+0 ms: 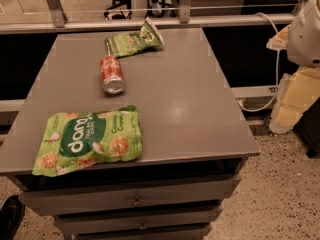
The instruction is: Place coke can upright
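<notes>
The coke can lies on its side on the grey table top, left of the middle. It is red-orange with white markings, and one silver end faces the camera. It lies between two green snack bags and touches neither. My gripper is open at the right edge. A white rounded part of my arm shows above it at the upper right edge, off the table and far from the can.
A large green snack bag lies flat at the front left. A smaller green bag lies at the back, just beyond the can. Drawers sit under the table top. A white cable and my yellowish gripper fingers are at the right.
</notes>
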Available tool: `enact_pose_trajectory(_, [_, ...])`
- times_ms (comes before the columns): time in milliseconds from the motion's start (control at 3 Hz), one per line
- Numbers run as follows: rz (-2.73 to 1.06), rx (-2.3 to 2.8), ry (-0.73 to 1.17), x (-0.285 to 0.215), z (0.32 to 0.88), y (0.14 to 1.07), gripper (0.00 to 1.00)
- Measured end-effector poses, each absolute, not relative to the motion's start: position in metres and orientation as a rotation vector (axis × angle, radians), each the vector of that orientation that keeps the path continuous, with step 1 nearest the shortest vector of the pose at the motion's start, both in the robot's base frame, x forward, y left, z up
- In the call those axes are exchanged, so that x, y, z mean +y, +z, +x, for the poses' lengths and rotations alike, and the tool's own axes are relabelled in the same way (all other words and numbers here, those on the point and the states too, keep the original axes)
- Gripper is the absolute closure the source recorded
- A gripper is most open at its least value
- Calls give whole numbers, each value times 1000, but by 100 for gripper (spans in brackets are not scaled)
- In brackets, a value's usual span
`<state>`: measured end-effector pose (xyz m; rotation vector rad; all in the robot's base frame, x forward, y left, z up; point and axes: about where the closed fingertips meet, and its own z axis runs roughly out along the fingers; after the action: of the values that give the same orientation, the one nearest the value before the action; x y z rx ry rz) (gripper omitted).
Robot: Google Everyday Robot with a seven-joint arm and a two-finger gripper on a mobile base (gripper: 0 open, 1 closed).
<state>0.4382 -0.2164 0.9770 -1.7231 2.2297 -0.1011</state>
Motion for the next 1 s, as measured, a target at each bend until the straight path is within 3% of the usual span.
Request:
enact_pose_trajectory(667, [-1711,2222,-62,-203,455,969,0])
enact_pose_trajectory(1000, [-1635,2248,9,-158,508,943,0])
